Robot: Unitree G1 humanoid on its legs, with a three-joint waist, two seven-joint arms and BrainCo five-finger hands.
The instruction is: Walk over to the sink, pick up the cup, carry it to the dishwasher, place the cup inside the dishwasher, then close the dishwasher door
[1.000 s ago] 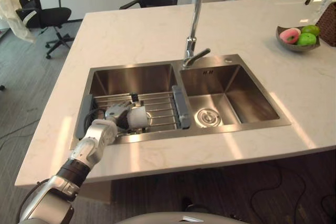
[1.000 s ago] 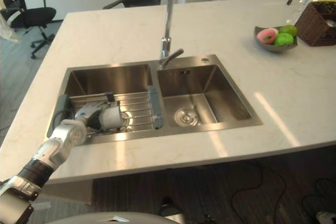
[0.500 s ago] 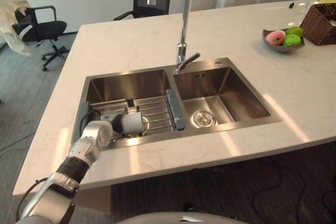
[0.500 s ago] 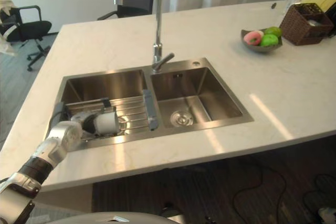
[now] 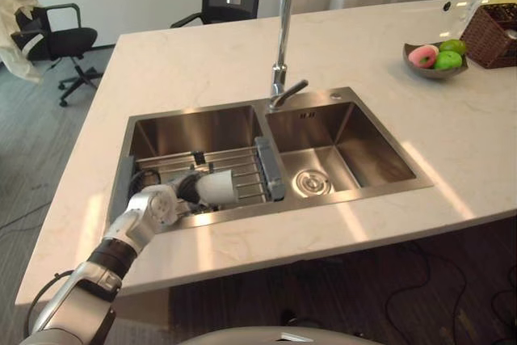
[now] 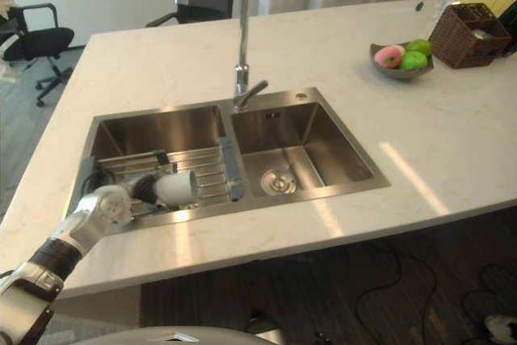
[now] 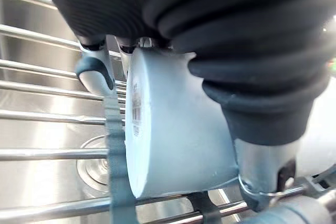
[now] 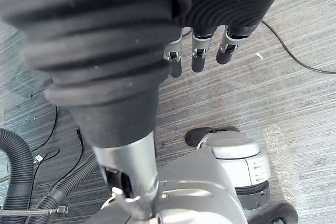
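A white cup (image 5: 218, 187) lies on its side over the wire rack (image 5: 242, 169) in the left basin of the steel double sink (image 5: 275, 212). My left hand (image 5: 166, 199) reaches into that basin from the near left and is shut on the cup. In the left wrist view the cup (image 7: 173, 129) rests against the palm, with a dark-tipped finger (image 7: 94, 72) on one side and the thumb (image 7: 262, 166) on the other, above the rack bars. My right hand (image 8: 194, 56) hangs over the floor with straight fingers and holds nothing.
A tall faucet (image 5: 280, 38) stands behind the divider between the basins. On the counter's far right are a bowl of fruit (image 5: 436, 58) and a wicker basket (image 5: 493, 34). Office chairs (image 5: 48, 38) stand beyond the counter.
The left hand's fingers have closed round the cup, and the cup has shifted slightly right on the rack. The camera view has also shifted.
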